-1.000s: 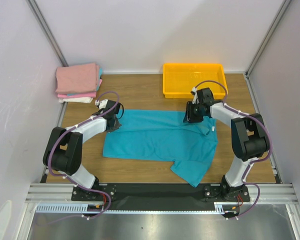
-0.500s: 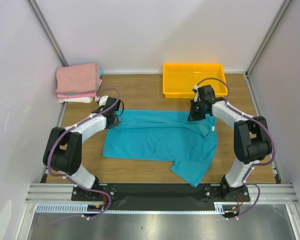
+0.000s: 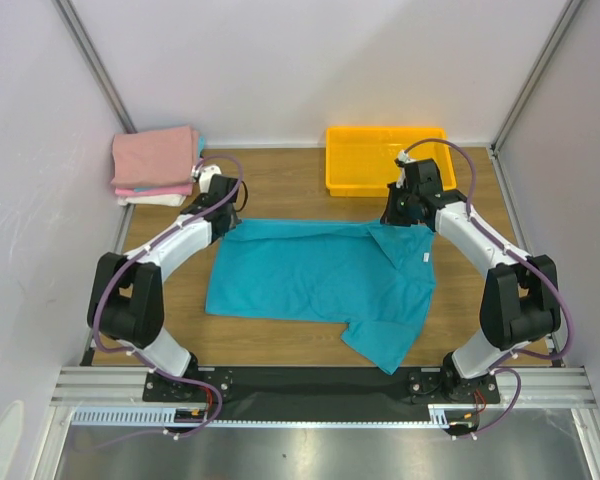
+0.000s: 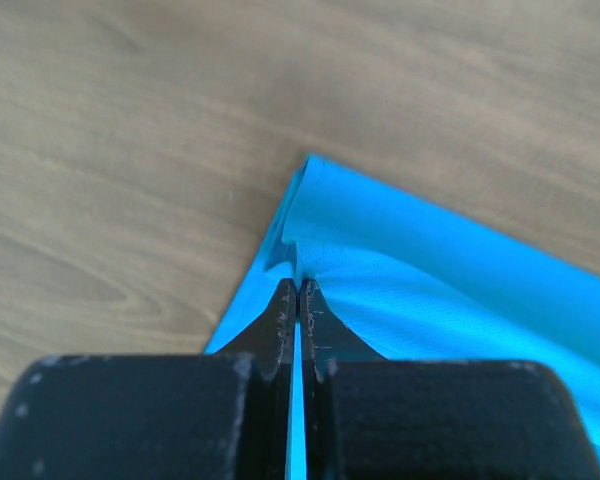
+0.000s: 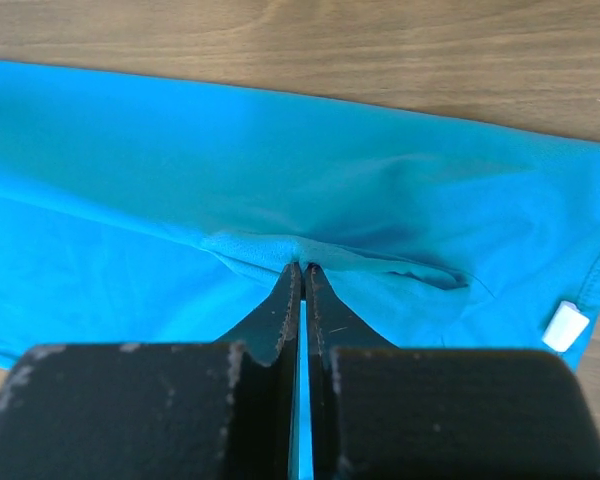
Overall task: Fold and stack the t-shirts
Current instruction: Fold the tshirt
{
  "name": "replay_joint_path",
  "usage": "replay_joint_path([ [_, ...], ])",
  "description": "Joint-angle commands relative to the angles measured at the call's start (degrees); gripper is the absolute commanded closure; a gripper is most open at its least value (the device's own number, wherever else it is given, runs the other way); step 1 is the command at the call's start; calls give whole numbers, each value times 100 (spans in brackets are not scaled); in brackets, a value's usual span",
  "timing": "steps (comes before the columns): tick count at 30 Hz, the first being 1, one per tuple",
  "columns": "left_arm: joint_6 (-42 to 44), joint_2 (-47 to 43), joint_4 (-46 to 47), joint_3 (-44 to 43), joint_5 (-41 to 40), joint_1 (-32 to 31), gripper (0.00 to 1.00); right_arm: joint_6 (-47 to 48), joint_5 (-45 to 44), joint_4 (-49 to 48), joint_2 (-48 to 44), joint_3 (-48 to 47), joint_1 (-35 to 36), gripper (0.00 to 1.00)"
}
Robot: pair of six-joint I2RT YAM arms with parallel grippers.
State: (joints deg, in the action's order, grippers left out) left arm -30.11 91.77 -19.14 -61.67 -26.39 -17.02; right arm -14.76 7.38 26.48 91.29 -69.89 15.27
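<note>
Teal-blue t-shirt (image 3: 320, 285): spread on wooden table (image 3: 280, 190), between the arms. Left gripper (image 4: 298, 287) pinches its far-left corner; right gripper (image 5: 302, 270) pinches its far-right edge. Folded pink t-shirts (image 3: 155, 160): stacked, far-left corner.

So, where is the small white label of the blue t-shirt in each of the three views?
Top view: label right of centre, near the right edge of the blue t-shirt.
Left wrist: not in it.
Right wrist: label at the lower right edge.
Shared landmark: the blue t-shirt on the wooden table.
</note>
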Motion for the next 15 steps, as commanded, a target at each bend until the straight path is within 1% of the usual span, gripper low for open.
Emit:
replay_joint_path([
  [1,618,78,524,-354,-322,58,100,61,-237,85,-181,-262,20,100],
  [10,1612,324,1219,-741,-490,172,100,105,-210,138,-129,-324,20,100],
  [15,1912,561,1552,-961,-376,313,100,149,-228,121,-23,-376,20,100],
])
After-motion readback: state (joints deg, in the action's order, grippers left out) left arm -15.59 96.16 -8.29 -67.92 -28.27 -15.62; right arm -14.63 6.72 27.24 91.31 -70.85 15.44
